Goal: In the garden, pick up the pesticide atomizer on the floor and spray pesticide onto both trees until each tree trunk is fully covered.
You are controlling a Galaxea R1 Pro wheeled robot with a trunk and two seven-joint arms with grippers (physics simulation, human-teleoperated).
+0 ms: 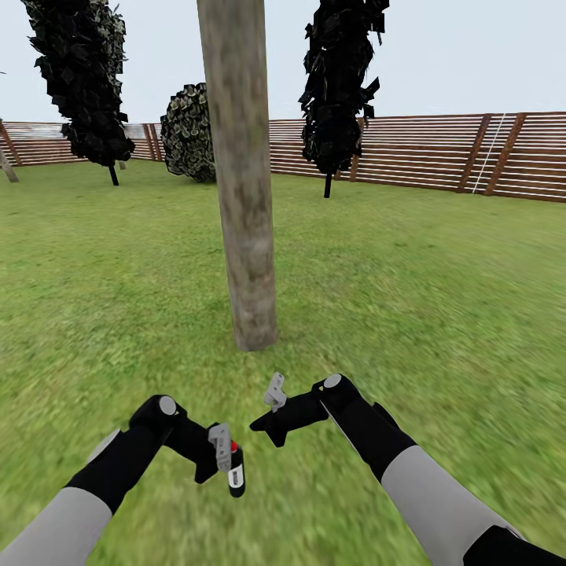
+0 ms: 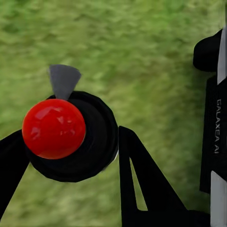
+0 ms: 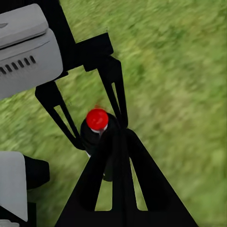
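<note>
A thick, mottled beige-grey tree trunk (image 1: 242,181) rises from the lawn straight ahead, a short way beyond both grippers. My left gripper (image 1: 222,444) is shut on the pesticide atomizer (image 1: 235,470), a small black sprayer with a red cap and a white patch, held just above the grass. In the left wrist view the atomizer's red cap (image 2: 53,127) sits between the two black fingers (image 2: 142,179). My right gripper (image 1: 274,393) hovers beside it, shut and holding nothing. The right wrist view looks past its joined fingers (image 3: 116,156) at the atomizer (image 3: 97,120) in the left gripper.
Two narrow black conifers (image 1: 82,79) (image 1: 338,86) and a round dark bush (image 1: 189,134) stand farther back. A brown slatted fence (image 1: 440,153) bounds the lawn (image 1: 440,291). Another pale trunk (image 1: 6,165) leans at the far left edge.
</note>
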